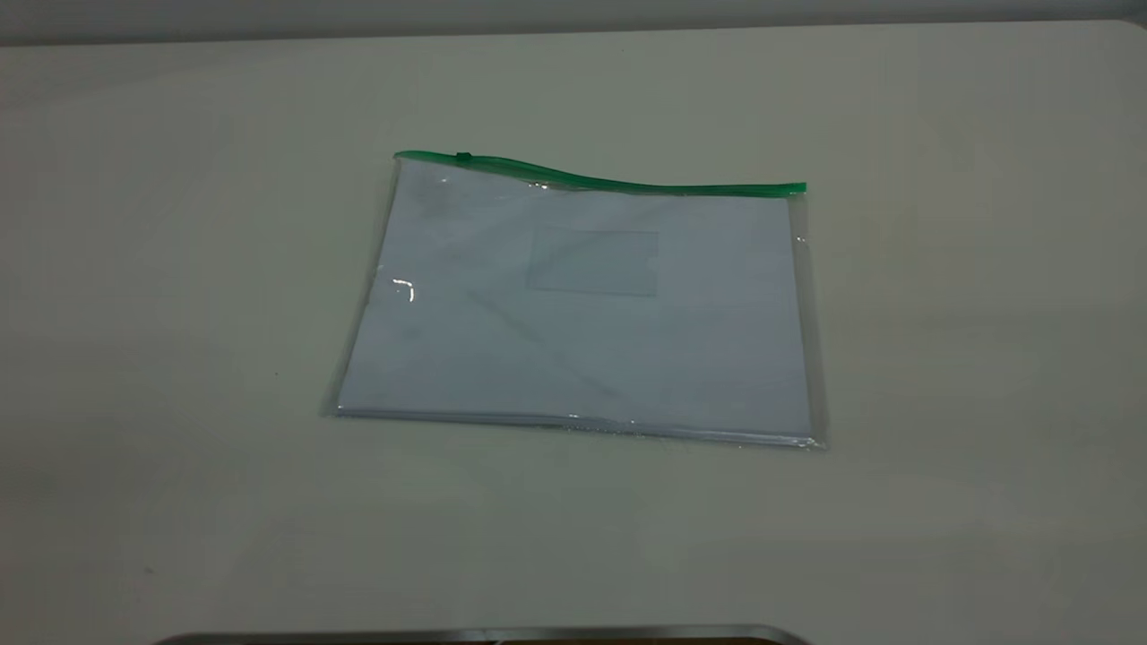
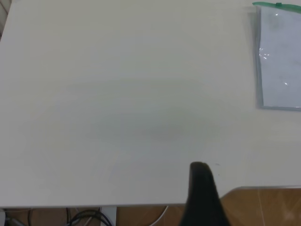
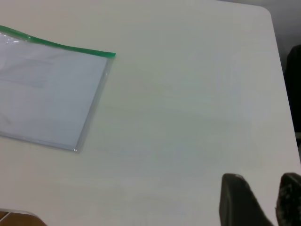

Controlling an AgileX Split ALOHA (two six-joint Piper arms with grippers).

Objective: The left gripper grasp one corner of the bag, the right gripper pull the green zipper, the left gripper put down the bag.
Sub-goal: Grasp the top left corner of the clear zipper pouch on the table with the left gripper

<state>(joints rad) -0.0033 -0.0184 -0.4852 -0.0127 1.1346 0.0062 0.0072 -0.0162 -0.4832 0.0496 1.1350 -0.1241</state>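
Start state: the flat clear plastic bag with white paper sheets inside [image 1: 578, 309] lies flat in the middle of the pale tabletop [image 1: 941, 358], nothing touching it. Thin bright green zipper strip [image 1: 618, 182] runs along the far long edge, tiny green slider tab [image 1: 463, 158] near the left-arm end. The strip bows up a little toward that end.

Left gripper [image 2: 203, 188]: only one dark finger shows in its wrist view, well apart from the bag, so I cannot tell whether the jaws are spread or pressed together. Right gripper [image 3: 261, 197]: two dark fingers show with a gap between them, so jaws spread, holding nothing, also well apart from the bag.

Risks as I see them:
- Bag is flat on a smooth tabletop. The left corner pinch will likely have to scrape under thin film; it could push the bag away instead of lifting it.
- Film is slick and the paper adds weight; a shallow corner grip may slip once the right arm pulls.
- Slider tab is tiny; the right jaws could close on the green strip or film and miss the tab.
- Pulling against one held corner may twist the bag or drag it out of the left grip.
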